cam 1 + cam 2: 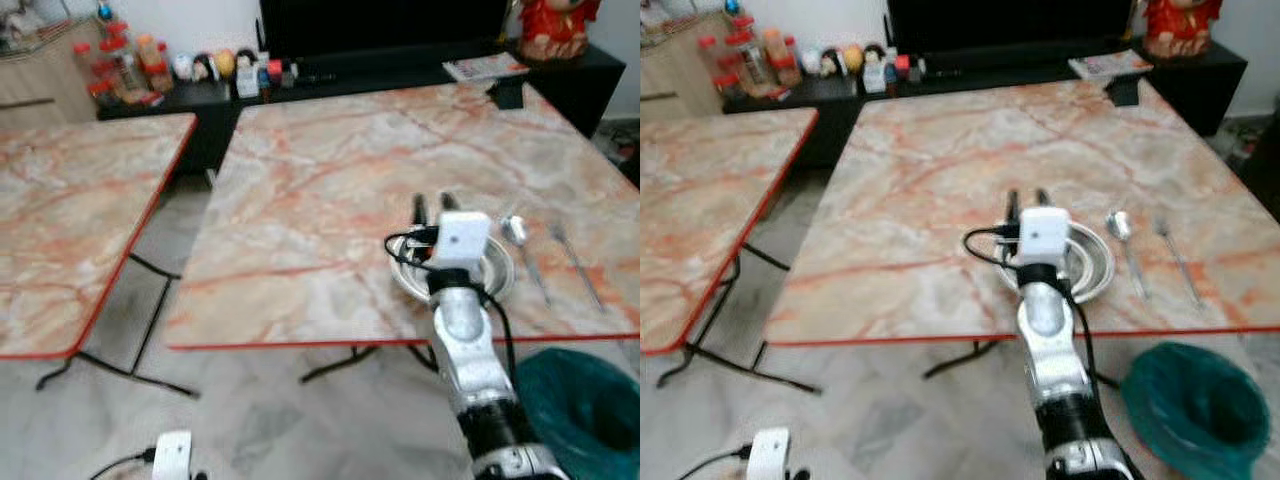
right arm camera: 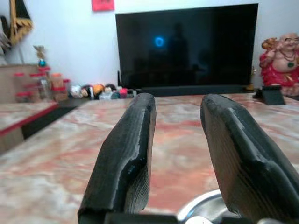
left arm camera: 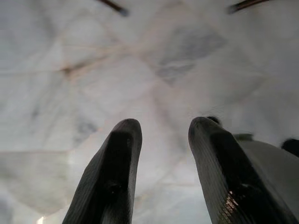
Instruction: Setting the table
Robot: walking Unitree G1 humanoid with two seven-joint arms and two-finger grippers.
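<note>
A shallow metal bowl [image 1: 1092, 262] sits near the front edge of the marble table [image 1: 330, 170]. To its right lie a spoon [image 1: 521, 243] and a fork [image 1: 574, 258], side by side. My right gripper [image 1: 433, 209] hovers over the bowl's far rim, its two black fingers open with nothing between them. In the right wrist view the fingers [image 2: 126, 149] point across the tabletop, and the bowl's rim [image 2: 208, 207] shows just below them. My left gripper [image 3: 161, 135] hangs low over the floor, open.
A second marble table [image 1: 70, 210] stands to the left, with a gap of tiled floor between. A dark TV bench with a television [image 2: 187, 44], small jars and figurines runs along the far wall. A dark green bin [image 1: 1195, 410] stands at the front right.
</note>
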